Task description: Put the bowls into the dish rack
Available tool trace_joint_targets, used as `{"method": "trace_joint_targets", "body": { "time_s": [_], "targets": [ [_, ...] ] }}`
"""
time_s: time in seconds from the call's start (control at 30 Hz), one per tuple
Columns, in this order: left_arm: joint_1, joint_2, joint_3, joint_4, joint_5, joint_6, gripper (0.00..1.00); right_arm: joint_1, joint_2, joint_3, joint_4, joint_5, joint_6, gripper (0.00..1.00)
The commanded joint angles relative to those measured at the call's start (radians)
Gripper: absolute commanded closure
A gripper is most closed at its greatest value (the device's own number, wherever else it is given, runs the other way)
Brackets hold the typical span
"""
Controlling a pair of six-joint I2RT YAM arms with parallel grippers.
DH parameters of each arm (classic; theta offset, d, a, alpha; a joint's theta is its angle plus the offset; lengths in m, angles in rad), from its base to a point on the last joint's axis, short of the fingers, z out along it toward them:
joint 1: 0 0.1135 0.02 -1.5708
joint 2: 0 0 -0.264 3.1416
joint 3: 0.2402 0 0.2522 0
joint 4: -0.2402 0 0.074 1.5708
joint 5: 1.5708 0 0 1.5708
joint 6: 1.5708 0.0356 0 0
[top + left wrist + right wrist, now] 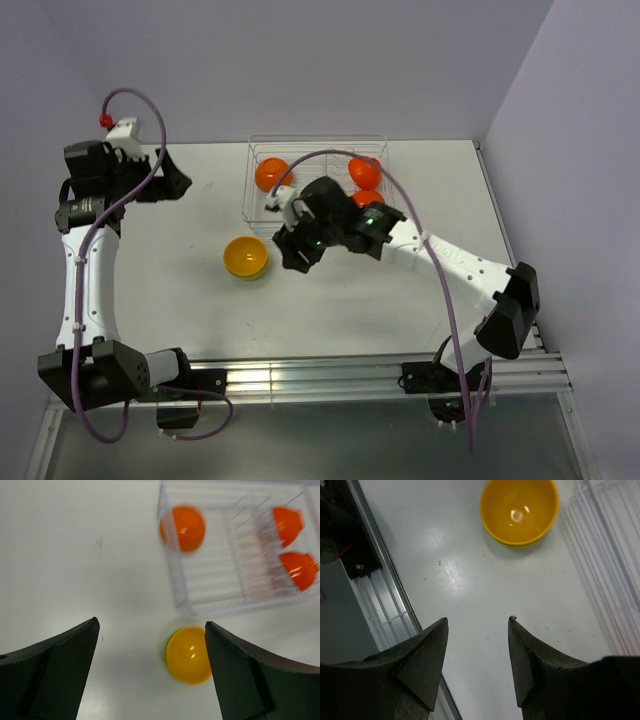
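Observation:
A yellow bowl (245, 257) sits upright on the white table, in front of the clear dish rack (316, 150). A yellow-green edge shows under it. The rack holds an orange bowl (272, 174) on the left and two red-orange bowls (365, 171) (368, 198) on the right. My right gripper (290, 255) is open and empty, just right of the yellow bowl (519, 510) and apart from it (477, 622). My left gripper (178, 182) is open and empty at the far left, above the table. Its view shows the yellow bowl (188, 654), the rack (210, 600) and the orange bowl (182, 527).
An aluminium rail (380, 378) runs along the table's front edge, and also shows in the right wrist view (385, 605). Purple cables loop over both arms. Walls close the back and right sides. The rack's rim (615, 555) lies behind my right gripper.

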Motion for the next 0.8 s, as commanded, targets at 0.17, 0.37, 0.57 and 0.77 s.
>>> {"method": "trace_joint_targets", "body": {
  "time_s": [0.17,0.37,0.57,0.77],
  "targets": [
    [0.07,-0.043,-0.29,-0.238,0.078,0.344,0.2,0.14,0.026,-0.011,0.082,0.164,-0.024,0.4],
    [-0.009,-0.014,-0.429,-0.113,0.034,0.302,0.28,0.137,-0.028,-0.102,0.079,0.214,-0.037,0.39],
    [-0.152,0.045,-0.484,0.075,-0.105,0.182,0.34,0.098,-0.085,-0.154,0.065,0.213,-0.027,0.38],
    [-0.23,0.145,-0.455,0.124,-0.187,0.147,0.37,0.006,-0.118,-0.163,0.048,0.141,0.0,0.37]
  ]
}}
